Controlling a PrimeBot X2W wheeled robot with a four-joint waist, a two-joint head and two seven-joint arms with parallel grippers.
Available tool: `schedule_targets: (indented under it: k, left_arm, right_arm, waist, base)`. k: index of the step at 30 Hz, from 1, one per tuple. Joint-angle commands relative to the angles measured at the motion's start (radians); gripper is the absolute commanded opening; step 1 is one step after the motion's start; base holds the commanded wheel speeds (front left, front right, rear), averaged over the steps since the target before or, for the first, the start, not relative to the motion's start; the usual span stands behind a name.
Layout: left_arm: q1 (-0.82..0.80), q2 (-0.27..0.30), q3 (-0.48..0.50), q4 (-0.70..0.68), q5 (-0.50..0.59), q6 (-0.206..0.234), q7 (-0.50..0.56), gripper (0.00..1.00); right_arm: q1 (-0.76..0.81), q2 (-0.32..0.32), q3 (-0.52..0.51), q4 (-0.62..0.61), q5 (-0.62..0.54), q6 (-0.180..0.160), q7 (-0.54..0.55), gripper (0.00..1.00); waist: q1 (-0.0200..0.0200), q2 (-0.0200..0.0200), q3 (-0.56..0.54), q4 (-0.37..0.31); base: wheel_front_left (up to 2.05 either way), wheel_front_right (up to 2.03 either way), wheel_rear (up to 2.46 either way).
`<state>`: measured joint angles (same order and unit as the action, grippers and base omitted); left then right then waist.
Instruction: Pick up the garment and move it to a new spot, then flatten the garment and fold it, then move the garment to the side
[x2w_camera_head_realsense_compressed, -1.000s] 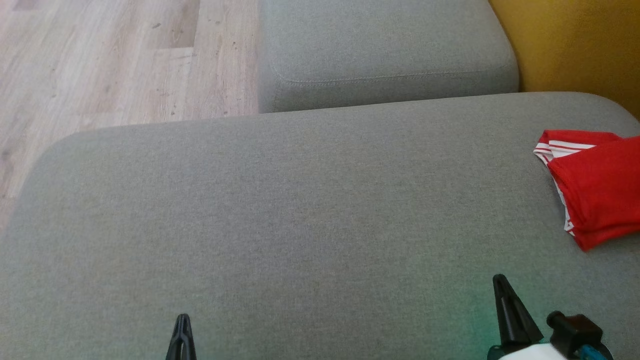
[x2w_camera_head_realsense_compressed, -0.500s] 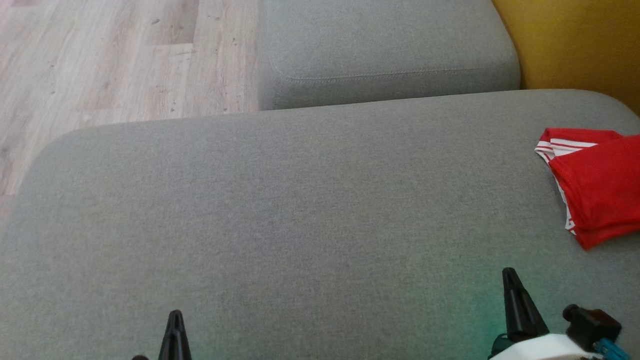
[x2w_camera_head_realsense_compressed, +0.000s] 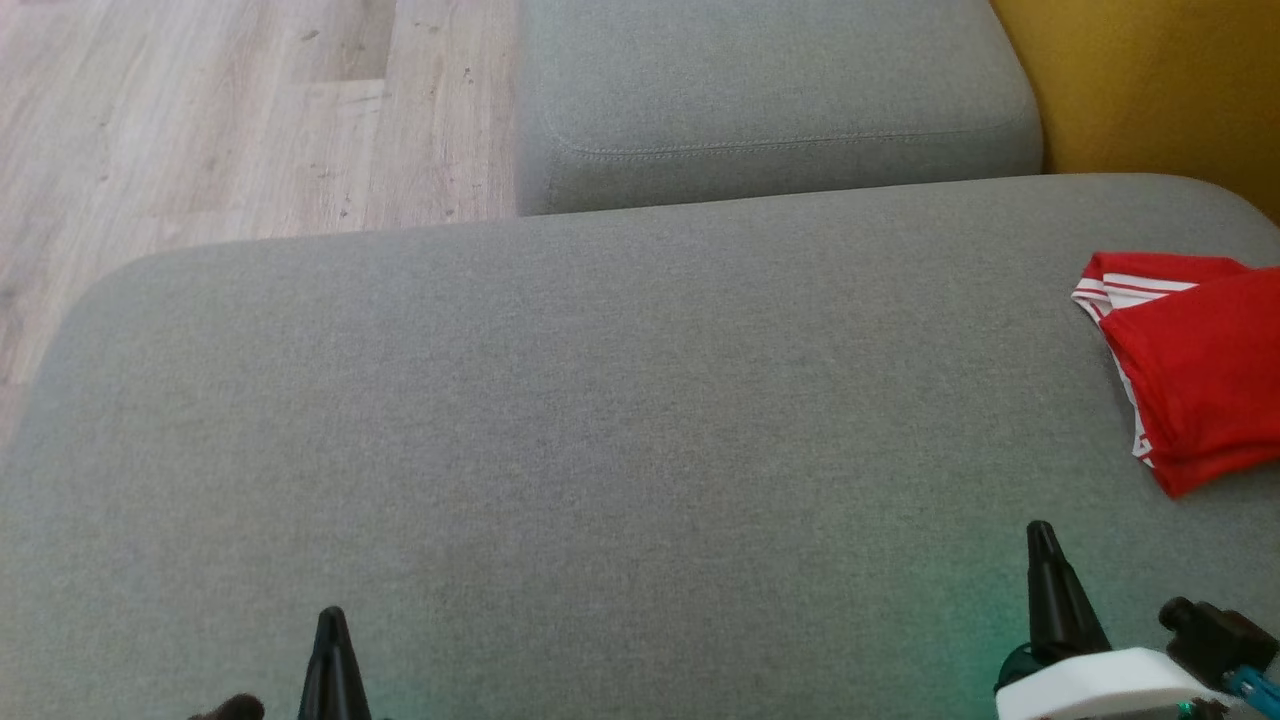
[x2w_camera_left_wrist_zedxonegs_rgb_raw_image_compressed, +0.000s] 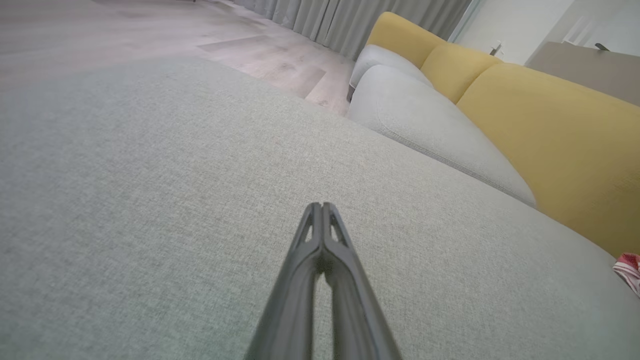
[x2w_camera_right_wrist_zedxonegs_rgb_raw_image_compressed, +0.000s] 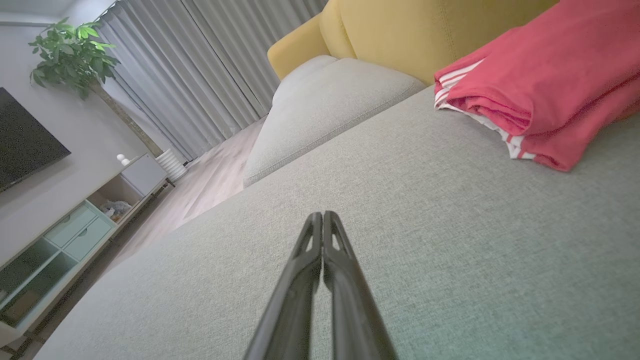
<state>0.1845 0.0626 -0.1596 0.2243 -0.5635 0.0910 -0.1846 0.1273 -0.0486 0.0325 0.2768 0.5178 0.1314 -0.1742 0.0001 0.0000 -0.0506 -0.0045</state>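
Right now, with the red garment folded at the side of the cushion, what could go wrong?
The right gripper, shut, sits near the red garment; a swing that way might snag its striped edge and undo the fold. The layers look loosely stacked, so a nudge could make them slump.

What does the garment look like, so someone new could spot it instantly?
Start at the big grey sofa seat. Near its right end, by the yellow backrest, lies the garment, folded into a bundle. It is bright red against all that grey, with white stripes along one edge.
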Motion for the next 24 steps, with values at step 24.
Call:
schedule_targets:
  k: [24]
  left_arm:
    - [-0.11, 0.018, 0.07, -0.017, -0.307, -0.065, 0.068, 0.0]
  right_arm:
    - [-0.097, -0.021, -0.026, -0.033, 0.318, 0.0, 0.07, 0.0]
  waist:
    - [-0.0001, 0.0, 0.015, 0.001]
  base:
    - [0.0, 0.0, 0.0]
